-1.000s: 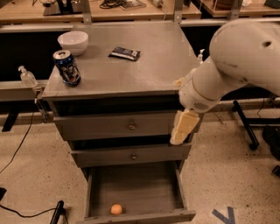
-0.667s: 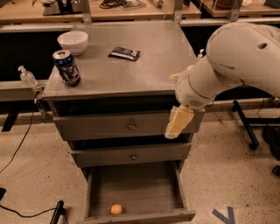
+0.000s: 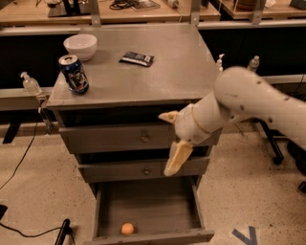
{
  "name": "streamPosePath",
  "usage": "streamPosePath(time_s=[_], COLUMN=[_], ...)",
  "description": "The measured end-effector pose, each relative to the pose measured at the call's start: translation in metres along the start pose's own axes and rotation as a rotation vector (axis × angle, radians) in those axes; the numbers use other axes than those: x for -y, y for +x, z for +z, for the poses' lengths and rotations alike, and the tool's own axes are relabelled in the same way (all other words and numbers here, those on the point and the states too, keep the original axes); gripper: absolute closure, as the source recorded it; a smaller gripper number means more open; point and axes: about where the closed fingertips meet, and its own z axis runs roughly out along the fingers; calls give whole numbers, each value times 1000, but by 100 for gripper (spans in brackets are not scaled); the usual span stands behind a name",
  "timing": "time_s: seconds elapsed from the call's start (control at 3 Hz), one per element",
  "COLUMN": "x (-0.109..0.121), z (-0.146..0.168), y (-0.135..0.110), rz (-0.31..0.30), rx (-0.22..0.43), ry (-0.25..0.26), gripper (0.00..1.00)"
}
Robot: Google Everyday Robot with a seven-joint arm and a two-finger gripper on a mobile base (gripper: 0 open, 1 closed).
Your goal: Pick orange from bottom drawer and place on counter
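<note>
Since your arm (image 3: pixel 248 100) is cut off at the right edge, you can't see its base. It also hides the right ends of the two upper drawers (image 3: pixel 110 139). Speckled floor (image 3: pixel 28 191) all around. Wooden tables (image 3: pixel 143 12) run along the back, with only their front strips in frame.

The counter (image 3: pixel 162 76) is dull grey metal. It carries a white bowl (image 3: pixel 80 46) back left, a can (image 3: pixel 74 73) near the front-left corner and a dark packet (image 3: pixel 136 58) mid-back.

The bottom drawer (image 3: pixel 158 203) is pulled out, its front clipped by the bottom edge. Your gripper (image 3: pixel 166 143) sits in front of the upper drawers, above the open one. Its fingers are apart, one pointing left and one hanging down, and it's empty.

The orange (image 3: pixel 127 228) lies on the drawer floor near the front, left of centre, well below the gripper.

A left bottle (image 3: pixel 30 84) and a right bottle (image 3: pixel 253 62) flank the counter, labels unreadable. The blue floor mark (image 3: pixel 246 235) bottom right is partly cut off.
</note>
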Motion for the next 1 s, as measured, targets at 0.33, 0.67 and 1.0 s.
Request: streamPosePath(time_s=[0.33, 0.67, 1.0], x=[-38, -63, -63], z=[109, 175, 173], y=[-13, -18, -17], rz=[-47, -99, -91], rx=[285, 453, 443], ry=[-107, -160, -162], gripper=[0, 0, 0])
